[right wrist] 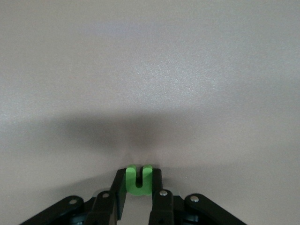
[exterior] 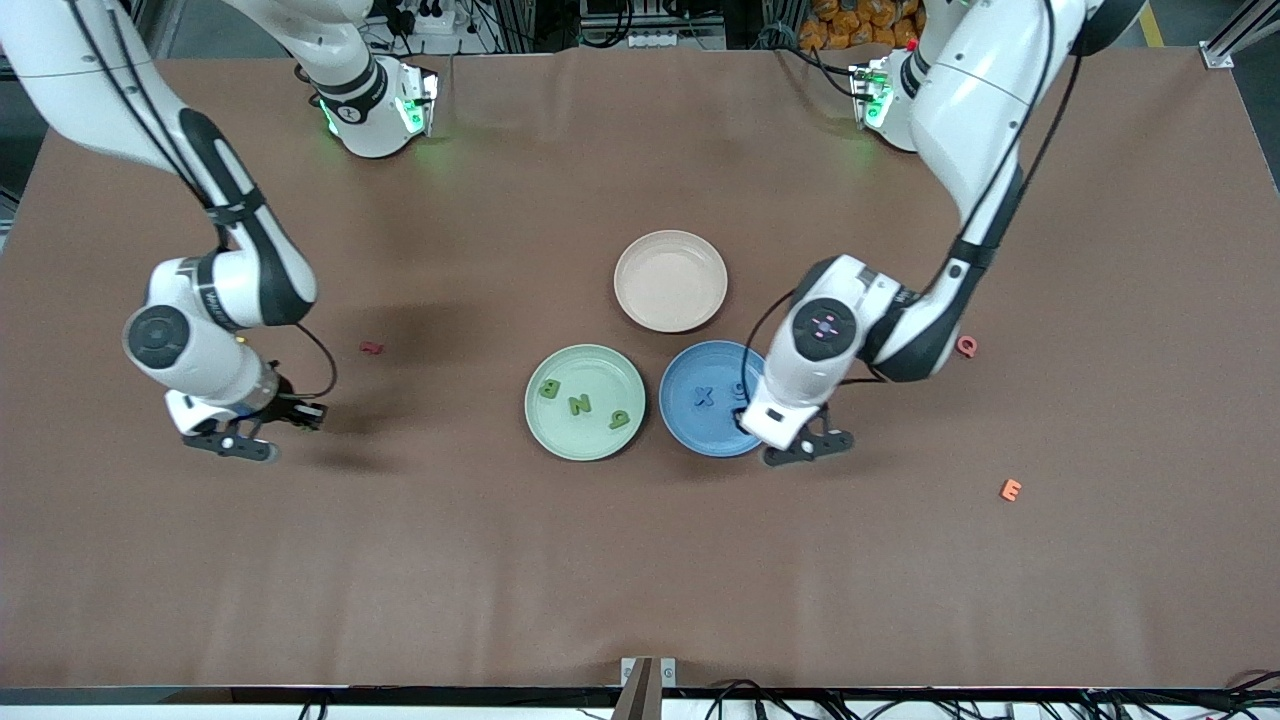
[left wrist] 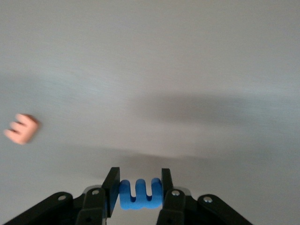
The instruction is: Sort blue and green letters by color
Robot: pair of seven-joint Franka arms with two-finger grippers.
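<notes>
Letters first: your left gripper has its fingers pressed against the two sides of a blue letter m, which sits squarely between the pads with its legs pointing away from the wrist. That gripper is over bare table just beside the blue plate, on the rim nearest the left arm's end.

Your right gripper is pinched tight on a small green n, gripped between the fingertips with its two prongs pointing outward. It is low over open table toward the right arm's end, well apart from the plates.

On the blue plate you can see a blue X and another blue letter partly hidden by the left arm. The green plate holds a green B, N and a third green letter. The pale pink plate lies farther from the front camera than both.

Loose on the table: an orange E, a pink Q, a dark red letter.
</notes>
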